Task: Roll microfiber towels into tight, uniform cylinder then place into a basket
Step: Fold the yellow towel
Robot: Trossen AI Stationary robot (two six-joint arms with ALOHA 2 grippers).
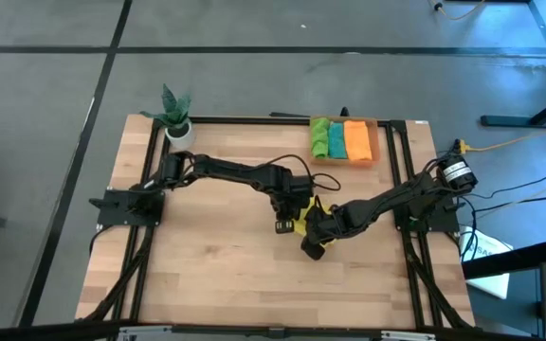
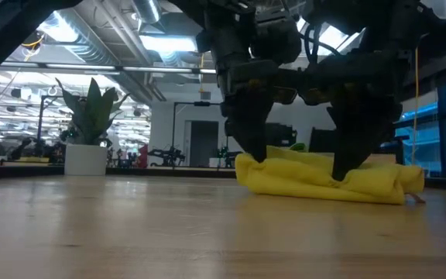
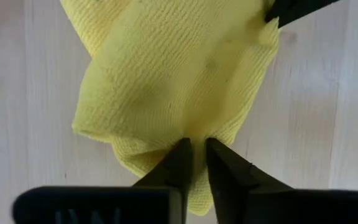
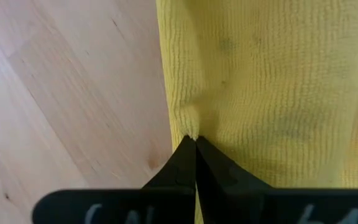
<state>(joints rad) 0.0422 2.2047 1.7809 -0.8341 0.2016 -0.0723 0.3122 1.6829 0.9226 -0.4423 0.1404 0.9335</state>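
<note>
Two dark robot arms meet over a pale wooden slatted tabletop framed by black rails, where a crumpled yellow microfiber towel lies in a loose, lumpy roll near the table's middle. The left gripper stands at one end of the roll with its fingers narrowly parted, a fold of yellow cloth sitting in the slim gap between them; whether it truly grips the fold cannot be told. The right gripper has its fingers pressed together, pinching the towel's edge at its tips. At the table's far edge, a shallow translucent orange rectangular basket holds three rolled cloths side by side: a bright green towel, a teal towel and an orange towel. A small green potted plant in a white pot stands at the far left corner. The table sits on a grey floor crossed by dark lines; the level view across it shows a large room with ceiling ducts, strip lights and windows at the right.
</note>
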